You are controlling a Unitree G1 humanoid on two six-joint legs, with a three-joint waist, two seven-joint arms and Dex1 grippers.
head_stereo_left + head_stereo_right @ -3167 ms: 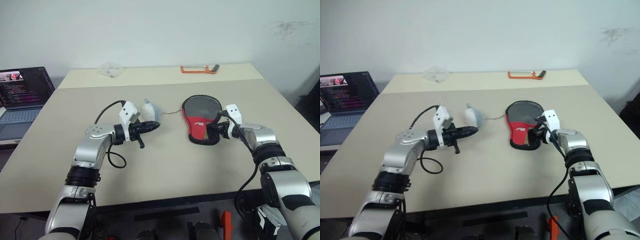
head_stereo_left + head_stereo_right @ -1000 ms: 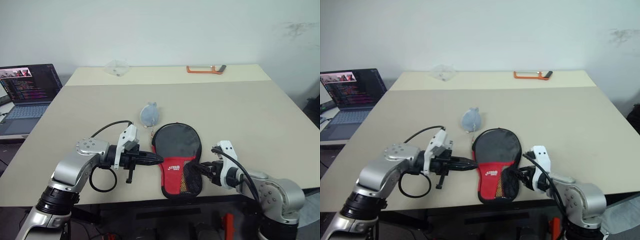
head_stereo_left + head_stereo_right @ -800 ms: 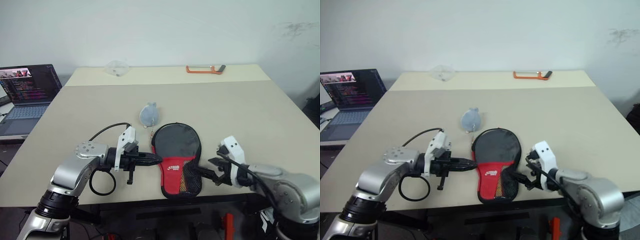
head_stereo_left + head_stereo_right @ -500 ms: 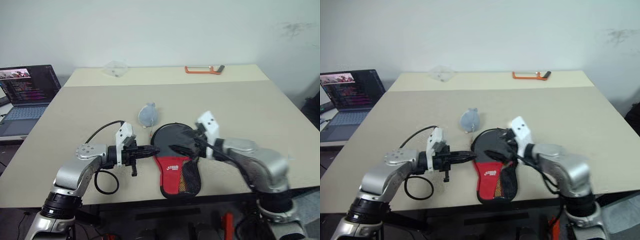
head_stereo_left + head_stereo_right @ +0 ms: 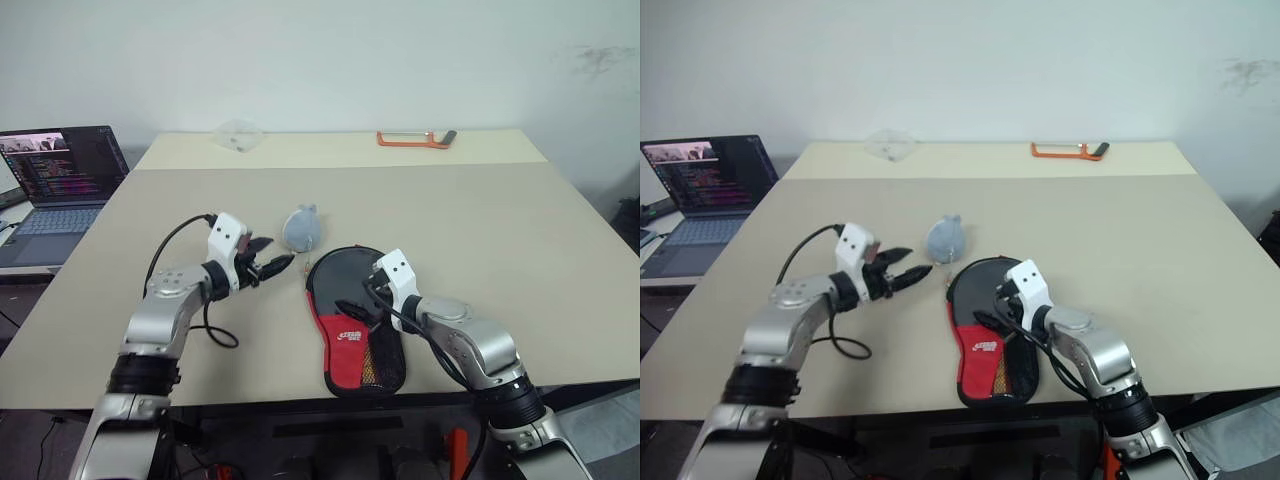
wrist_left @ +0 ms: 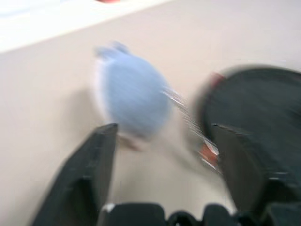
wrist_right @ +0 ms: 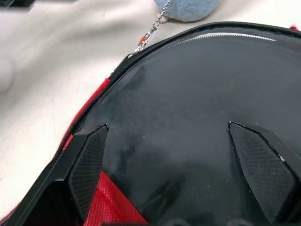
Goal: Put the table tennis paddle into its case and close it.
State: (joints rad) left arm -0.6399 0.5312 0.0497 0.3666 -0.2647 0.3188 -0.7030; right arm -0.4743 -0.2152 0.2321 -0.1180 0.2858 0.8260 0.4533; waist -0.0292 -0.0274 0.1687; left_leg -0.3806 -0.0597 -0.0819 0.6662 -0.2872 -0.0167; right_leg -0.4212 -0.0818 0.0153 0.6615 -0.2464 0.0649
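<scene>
Both tools gape: right tool (image 7: 178,174) above the case (image 5: 355,320); its wrist view reveals the zipper chain (image 7: 153,29).

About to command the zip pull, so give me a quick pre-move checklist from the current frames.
1. Soft black and red paddle-shaped fabric case flat on the beige table: ok.
2. Paddle inside the case: cannot tell; no handle sticks out.
3. Zipper closed: cannot tell; the edge nearest the pale blue fluffy charm looks zipped in the right wrist view, the rest is hidden.
4. Left tool open: ok; it points toward the charm and its chain, touching neither.
5. Right tool open over the case's black round end: ok; nothing held.
6. Orange-framed tool at the far edge, out of the way: ok.
</scene>
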